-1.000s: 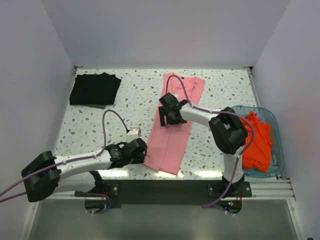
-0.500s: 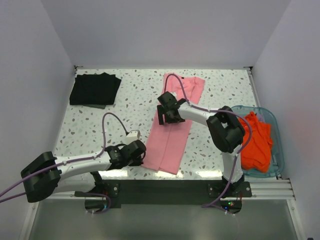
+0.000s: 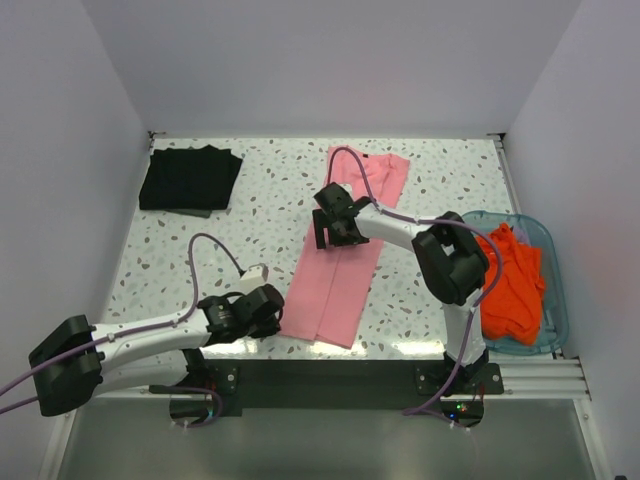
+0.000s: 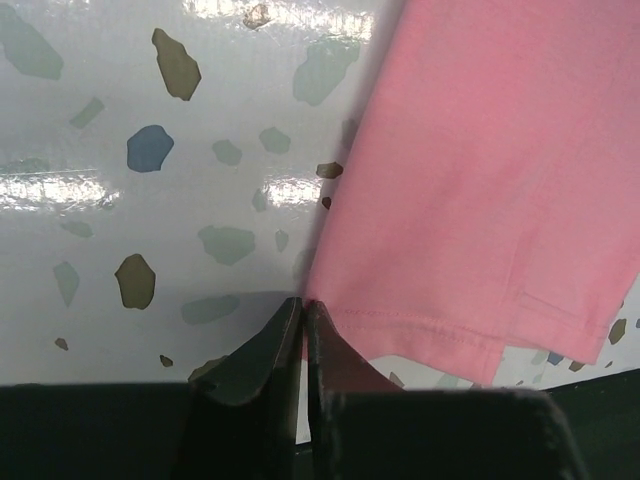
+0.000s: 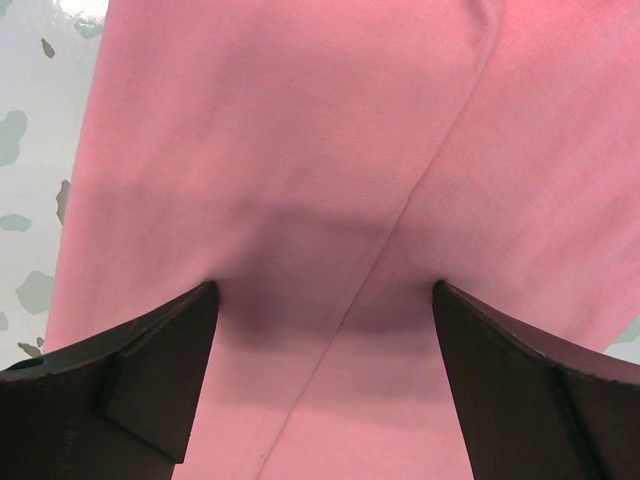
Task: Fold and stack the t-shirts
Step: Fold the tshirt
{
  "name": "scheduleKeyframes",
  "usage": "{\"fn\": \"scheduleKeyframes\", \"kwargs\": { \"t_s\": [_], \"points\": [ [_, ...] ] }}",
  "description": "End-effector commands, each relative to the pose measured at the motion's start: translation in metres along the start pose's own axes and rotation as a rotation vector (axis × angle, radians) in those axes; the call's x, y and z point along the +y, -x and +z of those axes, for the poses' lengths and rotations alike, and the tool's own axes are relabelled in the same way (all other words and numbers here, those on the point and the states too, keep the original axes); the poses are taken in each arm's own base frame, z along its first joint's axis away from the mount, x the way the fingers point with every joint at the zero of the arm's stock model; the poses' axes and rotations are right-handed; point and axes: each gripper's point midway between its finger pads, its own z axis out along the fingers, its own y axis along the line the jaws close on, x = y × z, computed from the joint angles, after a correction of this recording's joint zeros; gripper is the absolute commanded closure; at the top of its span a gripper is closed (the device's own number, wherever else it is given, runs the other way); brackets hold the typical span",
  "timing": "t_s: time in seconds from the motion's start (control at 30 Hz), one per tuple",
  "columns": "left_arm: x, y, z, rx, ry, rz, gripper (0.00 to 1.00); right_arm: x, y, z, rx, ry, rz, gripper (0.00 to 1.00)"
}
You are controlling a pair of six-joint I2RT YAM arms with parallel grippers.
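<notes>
Speckled table [image 3: 250, 200] holds the pink t-shirt [image 3: 340, 290], a long strip running from the far edge to the near edge. The left gripper [image 4: 303, 305] pinches its near left corner; the right gripper [image 5: 323, 288] is spread over the middle. Best to lift slowly, keeping both layers together.

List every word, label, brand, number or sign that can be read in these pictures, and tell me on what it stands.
No text can be read in any view.
pink t-shirt: plain cloth, no print or tag visible.
black t-shirt: plain, no print visible.
orange-red t-shirts in the teal tub: no print shows.
left arm and right arm: no legible marking; any there is too small to read.
</notes>
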Motion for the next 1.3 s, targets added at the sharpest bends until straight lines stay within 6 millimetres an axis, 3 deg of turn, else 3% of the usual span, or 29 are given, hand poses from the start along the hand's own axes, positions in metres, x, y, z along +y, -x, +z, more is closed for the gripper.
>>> {"fn": "scheduleKeyframes", "kwargs": {
  "t_s": [0.0, 0.1, 0.13, 0.2, 0.33, 0.43, 0.53, 0.63, 0.8, 0.93, 1.27],
  "points": [
    [0.005, -0.002, -0.004, 0.004, 0.018, 0.002, 0.88, 0.005, 0.018, -0.025, -0.059, 0.045, 0.013, 0.07],
    [0.000, 0.002, -0.004, -0.009, 0.002, 0.021, 0.87, 0.001, 0.019, -0.050, -0.074, 0.068, 0.037, 0.06],
    [-0.001, 0.004, -0.005, -0.014, -0.002, 0.024, 0.87, 0.001, 0.025, -0.070, -0.106, 0.096, 0.057, 0.06],
    [-0.001, 0.007, -0.004, -0.024, 0.003, 0.037, 0.87, -0.005, 0.007, -0.082, -0.091, 0.108, 0.088, 0.06],
    [-0.005, 0.010, -0.007, -0.033, -0.007, 0.059, 0.82, -0.006, -0.043, -0.111, -0.045, 0.151, 0.109, 0.08],
    [-0.010, 0.015, -0.012, -0.050, -0.038, 0.085, 0.69, -0.011, -0.109, -0.121, 0.054, 0.148, 0.129, 0.11],
    [-0.014, 0.022, -0.016, -0.076, -0.057, 0.114, 0.58, -0.005, -0.157, -0.141, 0.110, 0.181, 0.135, 0.14],
    [-0.018, 0.023, -0.017, -0.080, -0.073, 0.128, 0.56, -0.006, -0.187, -0.144, 0.158, 0.183, 0.194, 0.16],
    [-0.020, 0.019, -0.016, -0.068, -0.106, 0.148, 0.55, -0.002, -0.209, -0.150, 0.172, 0.202, 0.281, 0.21],
    [-0.021, 0.017, -0.013, -0.066, -0.125, 0.161, 0.53, 0.002, -0.223, -0.143, 0.198, 0.205, 0.383, 0.26],
    [-0.001, 0.005, 0.002, -0.051, -0.072, 0.184, 0.52, 0.016, -0.242, -0.136, 0.211, 0.216, 0.537, 0.34]
  ]
}}
